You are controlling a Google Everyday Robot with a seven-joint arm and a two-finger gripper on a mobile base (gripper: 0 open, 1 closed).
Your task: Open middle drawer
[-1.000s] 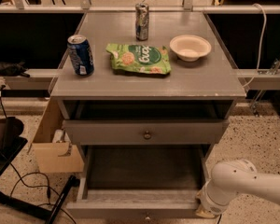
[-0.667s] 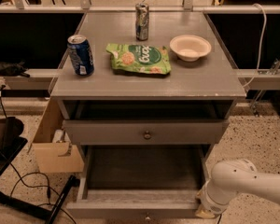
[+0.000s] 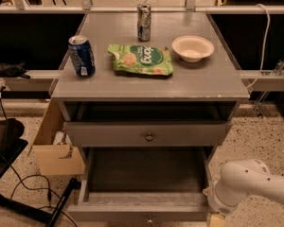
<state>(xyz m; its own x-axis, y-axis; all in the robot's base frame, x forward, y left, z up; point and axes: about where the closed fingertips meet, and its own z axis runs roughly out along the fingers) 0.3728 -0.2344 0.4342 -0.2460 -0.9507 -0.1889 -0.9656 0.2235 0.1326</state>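
Note:
The middle drawer is pulled far out at the bottom of the camera view. Its low grey front has a small round knob at the frame's lower edge, and its inside holds nothing. Above it, the taller grey drawer front with its own knob stands slightly out from the cabinet. My white arm comes in from the lower right. The gripper hangs at the bottom edge, just off the open drawer's front right corner, mostly cut off. The lowest drawer is out of view.
On the cabinet top stand a blue soda can, a silver can, a green chip bag and a white bowl. A cardboard box sits left of the cabinet, with black cables on the floor.

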